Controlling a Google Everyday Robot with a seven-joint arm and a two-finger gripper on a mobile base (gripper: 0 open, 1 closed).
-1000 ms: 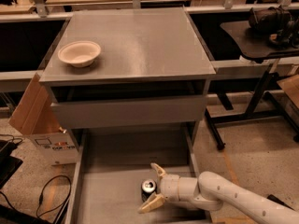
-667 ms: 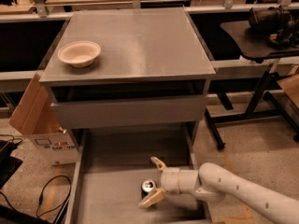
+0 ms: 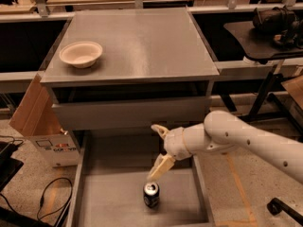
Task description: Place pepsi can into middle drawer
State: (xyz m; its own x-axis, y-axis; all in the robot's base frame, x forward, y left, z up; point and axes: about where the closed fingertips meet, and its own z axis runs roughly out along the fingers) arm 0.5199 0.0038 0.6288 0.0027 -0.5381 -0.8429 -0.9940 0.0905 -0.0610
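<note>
The pepsi can (image 3: 151, 195), dark with a silver top, stands upright on the flat grey floor of the pulled-out middle drawer (image 3: 109, 197), near its front centre. My gripper (image 3: 157, 149) hovers above and just behind the can, not touching it. Its beige fingers (image 3: 160, 167) are spread apart and empty. The white arm reaches in from the right.
A beige bowl (image 3: 81, 54) sits on the cabinet top (image 3: 142, 41) at the left. The upper drawer's plain grey front (image 3: 128, 113) is slightly out above the open drawer. A cardboard box (image 3: 42, 126) and cables lie at the left, a black stand at the right.
My gripper has risen up and back from the can. The can stays standing on the drawer floor.
</note>
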